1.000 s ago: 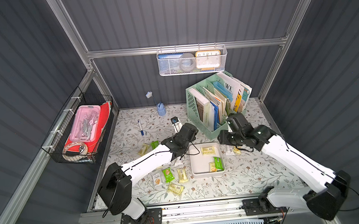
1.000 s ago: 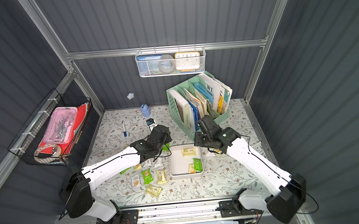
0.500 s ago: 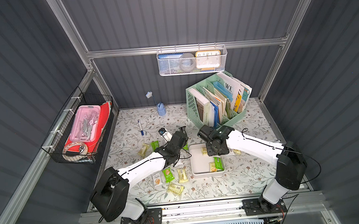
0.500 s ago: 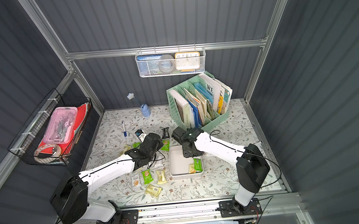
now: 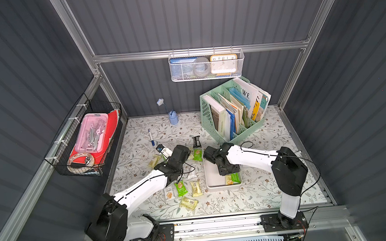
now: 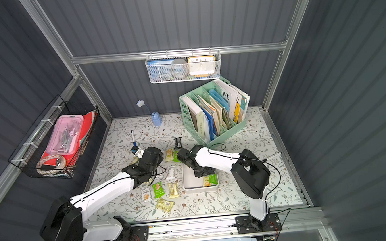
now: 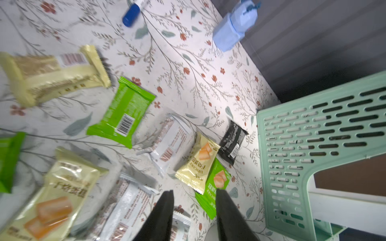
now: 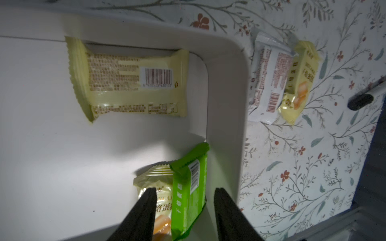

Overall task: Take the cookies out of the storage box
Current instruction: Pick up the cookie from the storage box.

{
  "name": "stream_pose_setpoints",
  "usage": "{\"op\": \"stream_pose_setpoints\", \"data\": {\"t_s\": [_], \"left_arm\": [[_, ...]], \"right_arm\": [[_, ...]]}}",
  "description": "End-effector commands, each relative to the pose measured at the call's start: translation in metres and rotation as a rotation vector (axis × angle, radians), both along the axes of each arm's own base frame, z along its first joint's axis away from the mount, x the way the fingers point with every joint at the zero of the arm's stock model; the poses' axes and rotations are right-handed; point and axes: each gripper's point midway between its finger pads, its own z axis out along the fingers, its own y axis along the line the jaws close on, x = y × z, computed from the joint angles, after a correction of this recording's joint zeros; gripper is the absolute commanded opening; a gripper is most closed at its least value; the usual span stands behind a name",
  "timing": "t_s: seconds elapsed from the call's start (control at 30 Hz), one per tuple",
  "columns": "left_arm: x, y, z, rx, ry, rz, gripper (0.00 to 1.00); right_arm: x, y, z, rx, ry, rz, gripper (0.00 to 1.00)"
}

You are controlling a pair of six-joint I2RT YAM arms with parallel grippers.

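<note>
right fingers (image 8: 144,215) moved over storage box (image 8: 225,94), parted above green cookie (image 8: 188,187).

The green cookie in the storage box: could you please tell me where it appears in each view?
Top view: green cookie in the storage box's near right corner.
Top view: green cookie, same corner.
Left wrist: not in it.
Right wrist: green cookie under open jaws, beside a yellow cookie.
Shared landmark: that rounded box corner.

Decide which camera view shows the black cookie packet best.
The left wrist view: the black cookie packet is large and close, its white print visible. In both top views it is only a small dark strip. The right wrist view does not show it.
</note>
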Motion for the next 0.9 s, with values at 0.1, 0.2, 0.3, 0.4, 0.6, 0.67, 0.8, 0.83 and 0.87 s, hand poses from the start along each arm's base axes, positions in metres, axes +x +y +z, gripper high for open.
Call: {"op": "stream_pose_setpoints", "data": {"t_s": [0.1,0.2,0.3,0.4,0.6,0.67,0.8,0.83,0.87], "left_arm": [[-0.023,0.044,0.012,0.084,-0.011,0.137,0.38],[-0.026,0.049,0.014,0.084,-0.020,0.155,0.39],[-0.026,0.048,0.014,0.082,-0.019,0.155,0.39],[-0.024,0.047,0.014,0.080,-0.017,0.151,0.39],[-0.025,0.047,0.014,0.081,-0.015,0.149,0.38],[-0.024,0.047,0.014,0.080,-0.017,0.150,0.39],[-0.024,0.047,0.015,0.079,-0.017,0.153,0.39],[-0.024,0.047,0.015,0.080,-0.017,0.154,0.39],[-0.024,0.047,0.015,0.084,-0.016,0.153,0.39]], "right_arm": [[-0.005,-0.007,-0.016,-0.066,0.002,-0.019,0.49],[-0.005,-0.011,-0.020,-0.092,-0.002,-0.022,0.48],[-0.005,-0.015,-0.023,-0.114,-0.003,-0.028,0.46],[-0.005,-0.017,-0.024,-0.137,-0.008,-0.029,0.45],[-0.003,-0.024,-0.024,-0.190,-0.013,-0.028,0.43],[-0.003,-0.026,-0.024,-0.199,-0.016,-0.025,0.42],[-0.003,-0.027,-0.023,-0.206,-0.017,-0.023,0.39],[-0.004,-0.027,-0.024,-0.209,-0.013,-0.022,0.38],[-0.004,-0.027,-0.025,-0.211,-0.011,-0.020,0.36]]}}
